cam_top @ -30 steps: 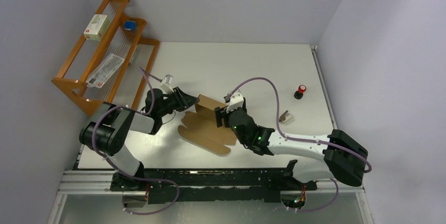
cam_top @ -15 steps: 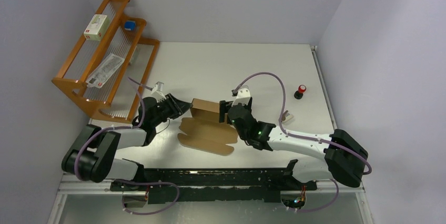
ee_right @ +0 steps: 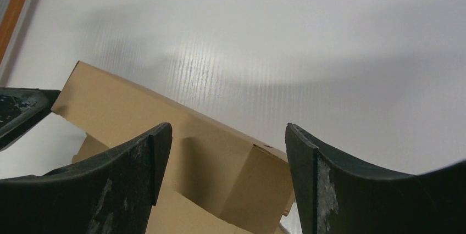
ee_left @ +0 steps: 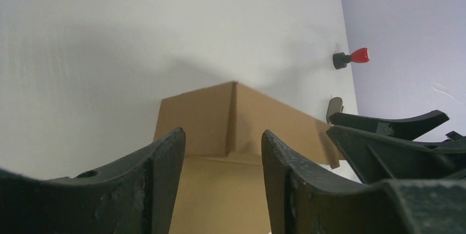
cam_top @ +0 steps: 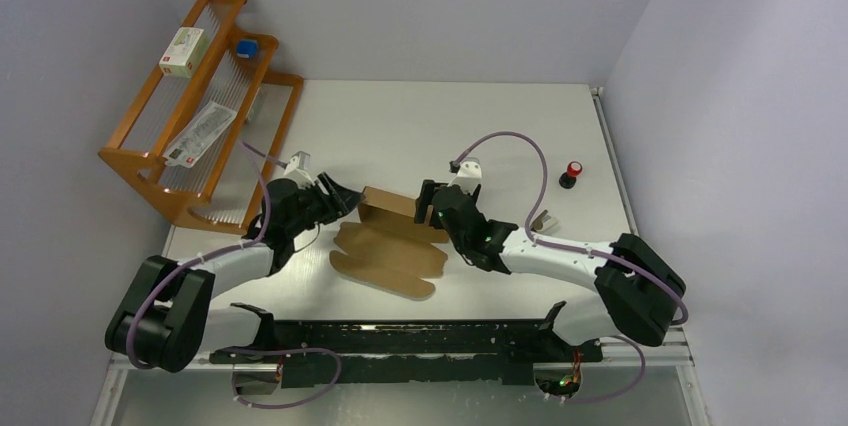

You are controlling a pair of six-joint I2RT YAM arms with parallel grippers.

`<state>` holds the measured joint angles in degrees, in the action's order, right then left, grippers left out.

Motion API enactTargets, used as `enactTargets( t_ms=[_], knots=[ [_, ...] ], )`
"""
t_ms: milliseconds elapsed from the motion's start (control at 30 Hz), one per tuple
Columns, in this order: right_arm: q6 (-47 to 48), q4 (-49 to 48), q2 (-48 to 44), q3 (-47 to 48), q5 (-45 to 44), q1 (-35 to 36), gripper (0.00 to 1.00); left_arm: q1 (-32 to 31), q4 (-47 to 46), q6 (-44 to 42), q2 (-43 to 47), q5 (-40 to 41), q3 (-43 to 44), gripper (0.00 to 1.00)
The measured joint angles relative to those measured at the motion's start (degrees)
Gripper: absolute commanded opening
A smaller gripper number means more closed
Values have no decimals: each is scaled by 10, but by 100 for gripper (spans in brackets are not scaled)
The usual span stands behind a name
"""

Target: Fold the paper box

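Note:
The paper box (cam_top: 385, 246) is brown cardboard lying mid-table, with its back wall raised (cam_top: 392, 203) and its scalloped flaps flat toward the near edge. My left gripper (cam_top: 347, 202) is open at the box's left end, with nothing between its fingers. In the left wrist view the gripper (ee_left: 222, 135) faces the paper box (ee_left: 195, 118) and its inner corner. My right gripper (cam_top: 428, 208) is open at the box's right end. In the right wrist view this gripper (ee_right: 226, 132) has its jaws to either side of the folded end corner of the paper box (ee_right: 242, 162), without touching it.
A wooden rack (cam_top: 150, 161) stands at the far left, holding a white labelled box (cam_top: 184, 51), a blue item (cam_top: 245, 47) and a packet (cam_top: 203, 131). A red-topped knob (cam_top: 571, 174) and a small grey object (cam_top: 543, 220) lie to the right. A black rail (cam_top: 400, 341) runs along the near edge.
The left gripper's jaws have widened and it has drawn back to the left off the box. The box has slid slightly left. The right gripper has lowered a little and turned.

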<state>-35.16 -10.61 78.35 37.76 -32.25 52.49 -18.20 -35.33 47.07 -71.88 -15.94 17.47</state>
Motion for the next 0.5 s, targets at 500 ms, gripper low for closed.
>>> enactTargets(
  t_ms=[500],
  knots=[
    [-17, 88, -30, 46, -15, -5, 74, 0, 26, -37, -47, 1, 46, 61]
  ],
)
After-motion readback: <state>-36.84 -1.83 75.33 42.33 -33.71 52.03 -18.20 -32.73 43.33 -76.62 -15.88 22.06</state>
